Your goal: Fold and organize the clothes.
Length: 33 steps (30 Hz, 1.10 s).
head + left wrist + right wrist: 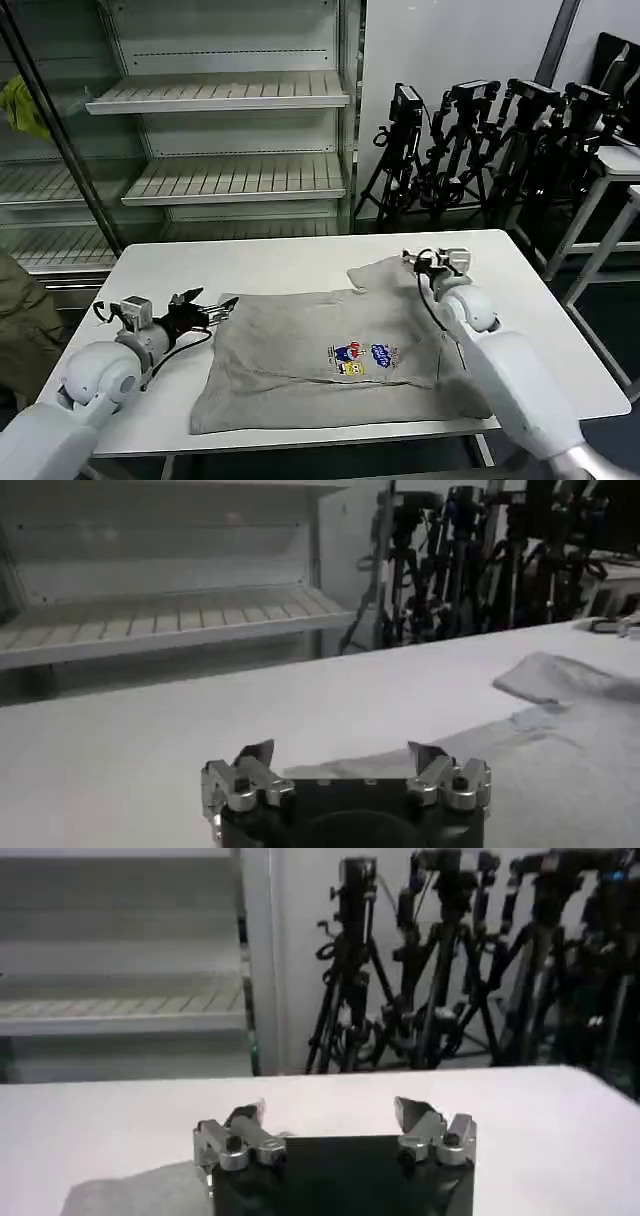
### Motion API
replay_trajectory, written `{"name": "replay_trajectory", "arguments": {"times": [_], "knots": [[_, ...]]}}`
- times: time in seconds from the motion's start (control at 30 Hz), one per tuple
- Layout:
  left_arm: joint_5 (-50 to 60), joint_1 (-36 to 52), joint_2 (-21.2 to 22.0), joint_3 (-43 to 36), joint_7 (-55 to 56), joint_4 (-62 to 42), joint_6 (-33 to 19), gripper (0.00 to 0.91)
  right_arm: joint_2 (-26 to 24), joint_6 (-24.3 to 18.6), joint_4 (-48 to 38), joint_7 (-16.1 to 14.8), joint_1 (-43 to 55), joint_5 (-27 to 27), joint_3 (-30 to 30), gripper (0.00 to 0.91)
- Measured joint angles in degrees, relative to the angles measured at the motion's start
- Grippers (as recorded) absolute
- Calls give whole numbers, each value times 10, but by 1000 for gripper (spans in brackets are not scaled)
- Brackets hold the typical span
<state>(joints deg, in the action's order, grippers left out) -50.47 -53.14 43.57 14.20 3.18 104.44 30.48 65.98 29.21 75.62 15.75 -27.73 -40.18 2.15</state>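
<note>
Grey shirt spread flat across the white worktop, chest print facing up, one sleeve bunched toward the far right corner. Left tool low at the shirt's left edge, fingers spread wide, gripping nothing. Right tool over by that far sleeve, jaws wide apart too, empty. Behind the worktop, bare shelving and a row of black tripods.
</note>
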Motion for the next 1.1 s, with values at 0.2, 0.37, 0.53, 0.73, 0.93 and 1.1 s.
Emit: {"name": "replay_trajectory", "arguments": {"times": [0.2,0.37,0.53,0.73,0.93,1.1], "knots": [[-2,20,14,-19,1,-22,5,907,18,16,-25,-10,11,12,-10,907],[-2,37,25,-35,1,-38,8,907,26,24,-37,-15,20,21,-15,907],[1,49,35,-48,-1,-53,9,907,32,29,-47,-21,26,29,-20,907],[7,63,44,-59,-5,-73,9,907,36,33,-52,-24,29,36,-22,907],[15,77,45,-66,-9,-93,6,907,34,35,-52,-26,27,41,-21,907],[22,81,48,-71,-11,-109,3,907,32,36,-49,-26,23,43,-19,907]]}}
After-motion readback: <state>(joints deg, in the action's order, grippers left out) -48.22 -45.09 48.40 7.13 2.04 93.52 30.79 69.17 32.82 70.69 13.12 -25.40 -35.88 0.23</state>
